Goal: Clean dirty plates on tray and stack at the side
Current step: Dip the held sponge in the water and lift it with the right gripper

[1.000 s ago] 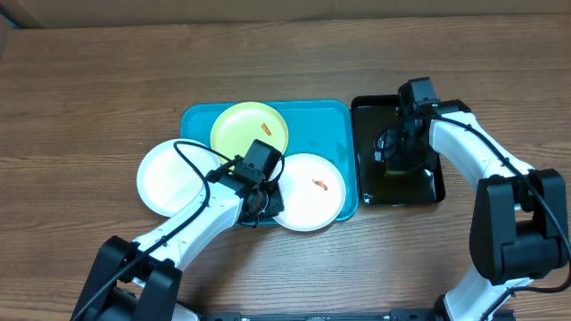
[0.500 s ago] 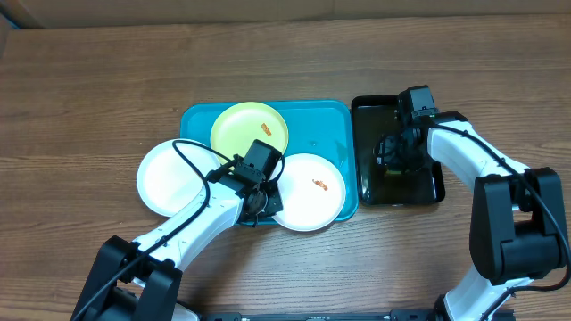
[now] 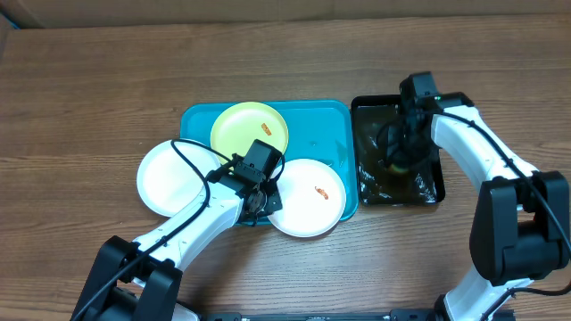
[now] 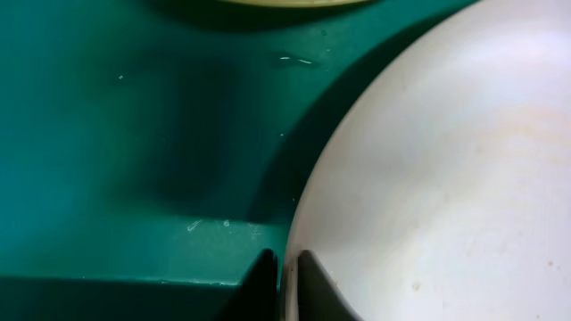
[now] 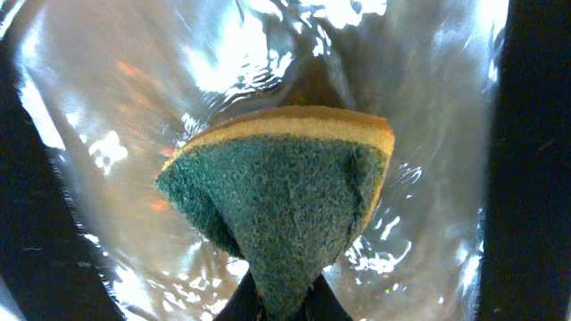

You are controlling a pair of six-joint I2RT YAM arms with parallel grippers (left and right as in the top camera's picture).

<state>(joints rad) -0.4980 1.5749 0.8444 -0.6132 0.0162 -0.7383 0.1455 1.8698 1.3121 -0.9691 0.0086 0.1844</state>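
Note:
The turquoise tray [image 3: 332, 117] holds a pale yellow-green plate [image 3: 250, 127] at the back and a white plate [image 3: 308, 198] with an orange smear at the front right, hanging over the tray's front rim. Another white plate [image 3: 168, 176] lies at the tray's left edge, mostly on the table. My left gripper [image 3: 259, 207] is shut on the smeared plate's left rim; in the left wrist view its tips [image 4: 284, 267] pinch the plate [image 4: 446, 178] above the tray [image 4: 134, 134]. My right gripper [image 5: 284, 308] is shut on a green and yellow sponge [image 5: 285, 187].
A narrow black tray [image 3: 369, 119] with rippling water stands just right of the turquoise tray; my right gripper [image 3: 399, 153] is over it. Wooden table runs all around, and cardboard lines the far edge.
My right gripper has closed on the sponge in the black tray and the water now ripples. The smeared white plate has slid slightly toward the front in my left gripper.

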